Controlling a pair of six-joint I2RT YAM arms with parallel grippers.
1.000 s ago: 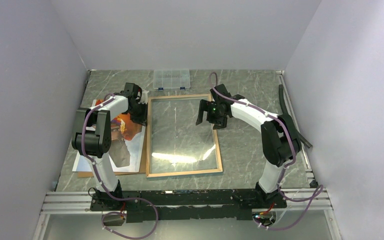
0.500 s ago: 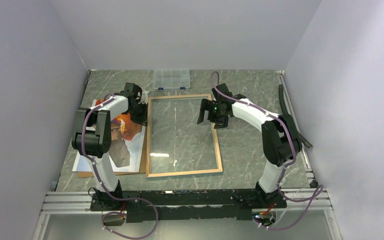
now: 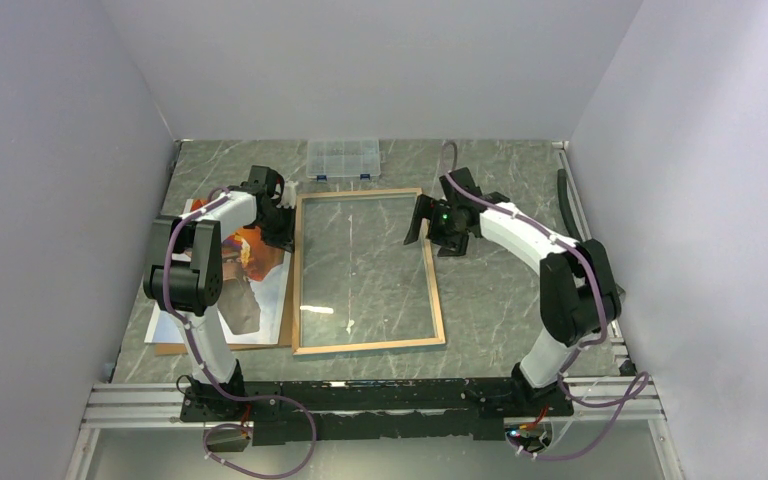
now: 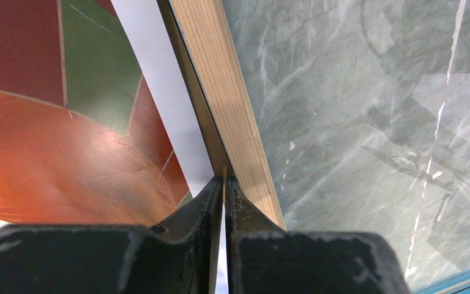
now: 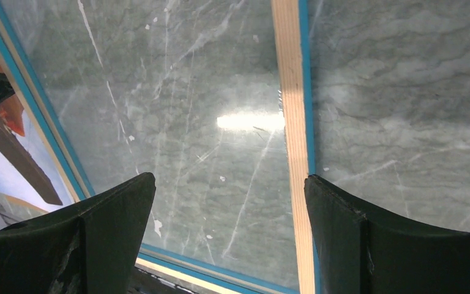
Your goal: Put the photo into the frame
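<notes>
Frame: big rectangular picture frame lying flat in the middle of the grey marble table. The light wood back is up, a bright blue edge peeks out underneath, and you can see the marble through the clear pane. So it's empty.
Photo: large paper print of an orange-red hot-air balloon, face up at the frame's 9 o'clock. Its white border sits just beside the frame's left rail, and part of it is hidden under the left arm.
Backing board: thin brown board under the print, only strips showing along its bottom edge and its right edge, beside the frame.
Progress: early days imo. The frame looks ready to load, but the print isn't in it yet. Getting it over the pane, and presumably the board on after, is all left to do.
Left gripper: clenched almost fully, tips right down at the seam between the print's white border and the wooden rail, around the frame's 10 o'clock. Honestly can't tell whether it has pinched the paper edge or is only pressing there.
Right gripper: spread wide, holding nothing, hanging above the frame's right rail at about 2 o'clock with the rail between its fingers.
Plastic box: small clear compartment case at the frame's 12 o'clock, apart from it.
</notes>
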